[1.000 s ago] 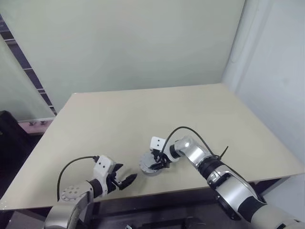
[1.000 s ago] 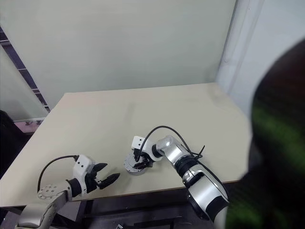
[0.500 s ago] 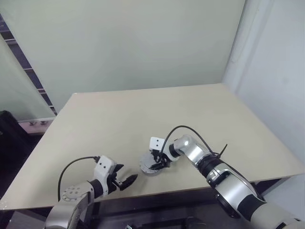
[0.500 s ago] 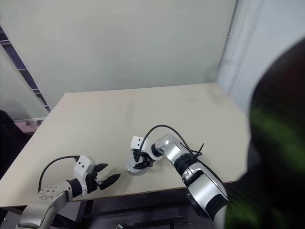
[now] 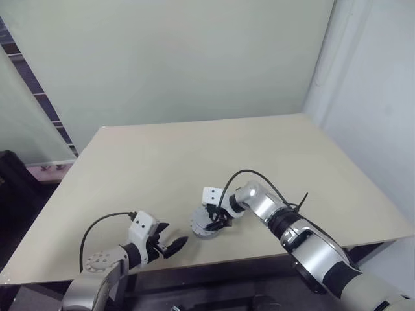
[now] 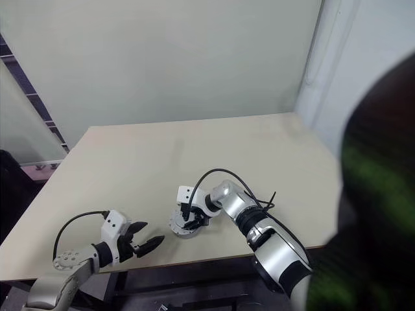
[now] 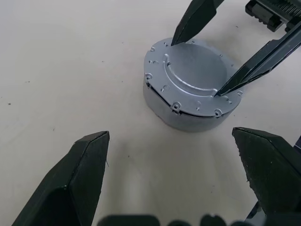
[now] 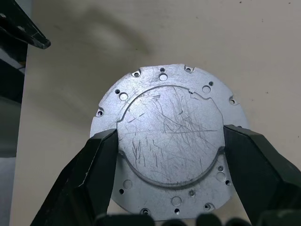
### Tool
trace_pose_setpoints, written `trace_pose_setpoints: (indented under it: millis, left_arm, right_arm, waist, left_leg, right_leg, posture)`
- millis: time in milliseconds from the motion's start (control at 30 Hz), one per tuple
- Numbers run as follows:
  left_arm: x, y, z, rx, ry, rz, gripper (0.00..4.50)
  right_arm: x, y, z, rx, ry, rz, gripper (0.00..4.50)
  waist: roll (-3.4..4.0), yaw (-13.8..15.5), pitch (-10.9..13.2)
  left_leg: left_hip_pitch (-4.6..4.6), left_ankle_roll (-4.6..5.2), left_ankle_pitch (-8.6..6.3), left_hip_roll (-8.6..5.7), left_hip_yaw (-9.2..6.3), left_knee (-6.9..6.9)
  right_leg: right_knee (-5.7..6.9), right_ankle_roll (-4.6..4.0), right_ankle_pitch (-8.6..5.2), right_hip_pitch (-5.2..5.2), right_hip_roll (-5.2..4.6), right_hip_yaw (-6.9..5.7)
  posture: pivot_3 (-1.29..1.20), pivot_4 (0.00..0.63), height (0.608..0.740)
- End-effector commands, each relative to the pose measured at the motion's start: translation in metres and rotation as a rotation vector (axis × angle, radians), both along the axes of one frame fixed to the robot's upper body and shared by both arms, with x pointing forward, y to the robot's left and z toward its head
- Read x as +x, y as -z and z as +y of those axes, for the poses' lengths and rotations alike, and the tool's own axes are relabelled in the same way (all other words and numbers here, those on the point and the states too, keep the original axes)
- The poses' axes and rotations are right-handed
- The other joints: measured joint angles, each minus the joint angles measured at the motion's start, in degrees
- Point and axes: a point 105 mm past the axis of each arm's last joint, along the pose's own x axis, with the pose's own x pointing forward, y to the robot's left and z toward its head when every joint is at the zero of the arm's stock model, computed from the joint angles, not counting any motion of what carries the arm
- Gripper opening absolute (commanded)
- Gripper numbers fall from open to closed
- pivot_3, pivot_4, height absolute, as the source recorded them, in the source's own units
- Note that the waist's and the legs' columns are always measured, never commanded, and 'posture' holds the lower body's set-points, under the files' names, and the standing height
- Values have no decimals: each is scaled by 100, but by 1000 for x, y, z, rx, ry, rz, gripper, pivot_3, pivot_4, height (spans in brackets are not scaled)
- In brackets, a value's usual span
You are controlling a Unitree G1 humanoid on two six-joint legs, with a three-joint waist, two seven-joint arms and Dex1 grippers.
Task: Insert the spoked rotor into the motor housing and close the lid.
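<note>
Lid (image 7: 193,75) sat on the motor housing (image 7: 188,115) near the tabletop's (image 5: 194,162) front edge, right pincer (image 8: 171,155) grasping its raised centre, left pincer (image 7: 176,176) released; a tilted press could jam it.

A beige table (image 5: 162,162) stands against a pale green wall (image 5: 175,58), beside a white corner post (image 5: 327,58).

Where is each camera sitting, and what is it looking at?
Head views: high up, looking down on the beige table and both arms.
Left wrist view: behind the open left gripper, facing the round grey metal lid, right gripper astride it.
Right wrist view: straight above the lid, own fingers flanking it.
All share the lid.
</note>
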Motion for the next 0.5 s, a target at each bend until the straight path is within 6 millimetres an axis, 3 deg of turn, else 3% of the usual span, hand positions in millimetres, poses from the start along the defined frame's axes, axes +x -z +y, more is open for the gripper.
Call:
trace_pose_setpoints:
  millis: [33, 500]
  left_arm:
    - [5, -14, -5, 9, 29, -54, 4500]
    - [7, -15, -4, 15, 37, -53, 4500]
  right_arm:
    - [0, 19, -22, -136, 2, 17, 3267]
    - [1, 21, -27, -213, -33, 4, 3267]
  waist:
    - [1, 0, 0]
    - [12, 7, -8]
  left_leg:
    - [0, 0, 0, 0, 0, 0]
    - [4, 0, 0, -3, -3, 7]
  right_leg:
    - [0, 0, 0, 0, 0, 0]
    - [1, 0, 0, 10, 0, 1]
  posture:
    - [0, 0, 740]
    - [0, 0, 740]
